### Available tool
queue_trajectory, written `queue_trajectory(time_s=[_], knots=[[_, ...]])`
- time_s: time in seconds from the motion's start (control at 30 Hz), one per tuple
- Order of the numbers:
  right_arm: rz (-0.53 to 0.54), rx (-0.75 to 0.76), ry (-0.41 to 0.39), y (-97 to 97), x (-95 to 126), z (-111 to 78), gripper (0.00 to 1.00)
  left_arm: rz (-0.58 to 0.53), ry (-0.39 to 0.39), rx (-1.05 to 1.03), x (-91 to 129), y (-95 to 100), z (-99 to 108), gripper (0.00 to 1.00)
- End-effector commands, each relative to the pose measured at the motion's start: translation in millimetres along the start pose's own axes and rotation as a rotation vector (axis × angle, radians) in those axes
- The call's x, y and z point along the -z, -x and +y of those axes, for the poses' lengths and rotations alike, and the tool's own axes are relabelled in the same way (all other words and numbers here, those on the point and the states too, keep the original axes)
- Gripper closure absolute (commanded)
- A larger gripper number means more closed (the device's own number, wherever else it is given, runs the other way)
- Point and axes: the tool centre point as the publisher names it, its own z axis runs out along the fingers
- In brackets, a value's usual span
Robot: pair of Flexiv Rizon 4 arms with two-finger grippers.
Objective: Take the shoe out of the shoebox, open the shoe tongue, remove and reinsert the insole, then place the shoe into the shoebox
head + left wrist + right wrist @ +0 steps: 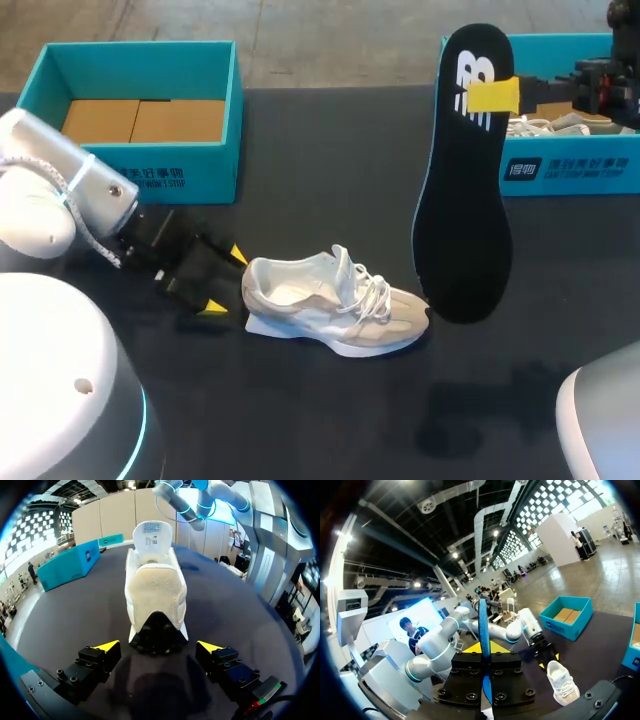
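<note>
Left gripper (225, 281): low over the table (330, 420) toward its left edge, fingers spread wide and holding nothing. In the left wrist view the shoe's heel sits in the gap at the fingertips, touching neither.
Left box (170, 175): at the back left corner, open, with brown card on its floor.
Shoe (330, 305): flat on its sole near the middle of the table, toward the front edge. Its long axis runs left to right, heel toward the left gripper and toe toward the right edge. The opening faces up and the tongue stands raised.
Insole (465, 210): hanging upright in the air to the right of the shoe, broad toe end down and narrow heel end up. Its lower end appears just beside the shoe's toe; whether it touches the table I cannot tell.
Right gripper (493, 96): high over the back right of the table, clamped on the insole near its upper end, one finger on each face.
Right box (570, 170): at the back right corner, with something white inside, partly hidden.
Relation that matters: the insole's length stands about square to the shoe's, and it hangs to the right of the opening. Refitting likely means carrying it left over the opening and tipping its toe end in toward the shoe's toe.
Nearer arm: the right for the insole, the left for steadying the heel.
</note>
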Motion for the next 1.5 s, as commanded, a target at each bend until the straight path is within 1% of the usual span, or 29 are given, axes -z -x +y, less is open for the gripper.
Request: queue_trajectory(time_s=[0.03, 0.3, 0.37, 0.43, 1.27, 1.37, 1.5], knots=[[0.002, 0.000, -0.002, 1.8, -3, 1.6, 1.00, 0.019, 0.185, 0.000, 11, -4.4, -11, 0.00], [0.002, 0.000, -0.002, 1.8, -3, 1.6, 1.00, 0.063, 0.289, -0.014, 24, -8.2, -19, 0.00], [0.002, 0.000, -0.002, 1.8, -3, 1.6, 1.00, 0.065, 0.322, -0.019, 28, -7.3, -23, 0.00], [0.002, 0.000, -0.002, 1.8, -3, 1.6, 1.00, 0.060, 0.341, -0.030, 35, -3.4, -32, 0.00], [0.002, 0.000, -0.002, 1.8, -3, 1.6, 1.00, 0.060, 0.341, -0.030, 35, -3.4, -32, 0.00], [0.002, 0.000, -0.002, 1.8, -3, 1.6, 1.00, 0.067, 0.408, -0.019, 34, -6.6, -37, 0.00], [0.002, 0.000, -0.002, 1.8, -3, 1.6, 1.00, 0.079, 0.472, -0.021, 38, -9.4, -41, 0.00]])
